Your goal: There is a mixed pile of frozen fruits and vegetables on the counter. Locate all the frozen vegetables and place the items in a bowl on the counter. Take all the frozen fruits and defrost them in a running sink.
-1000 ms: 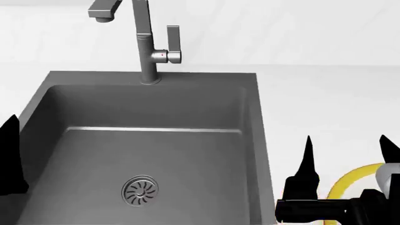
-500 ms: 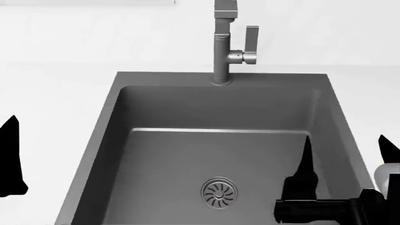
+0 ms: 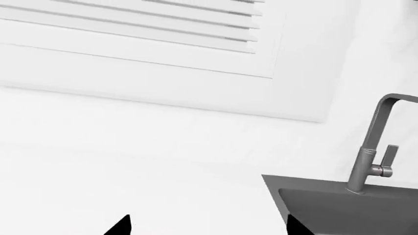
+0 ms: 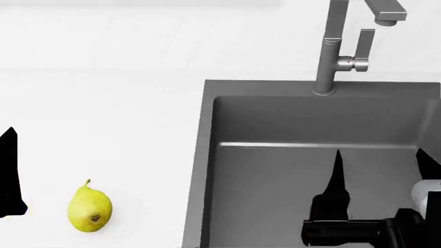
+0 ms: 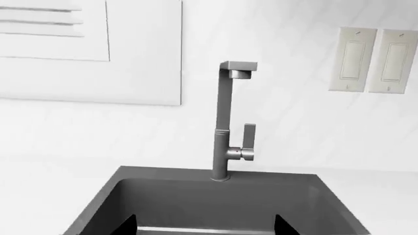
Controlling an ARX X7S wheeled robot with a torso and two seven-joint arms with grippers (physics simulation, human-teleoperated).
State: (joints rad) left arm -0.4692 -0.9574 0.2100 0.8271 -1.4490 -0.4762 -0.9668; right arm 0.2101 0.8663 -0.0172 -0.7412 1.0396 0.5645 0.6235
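View panned left since 0.5 s ago; pear (image 4: 90,209) now on counter (image 4: 103,129) beside sink (image 4: 276,119). Right gripper (image 4: 380,168) jaws spread, empty; left gripper (image 4: 10,173) jaws: spread, empty.

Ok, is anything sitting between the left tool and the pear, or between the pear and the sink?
Nothing visible does. In the head view the pear lies alone on the bare counter, with the left tool at its side and the sink rim at the other. Only open white countertop separates them.
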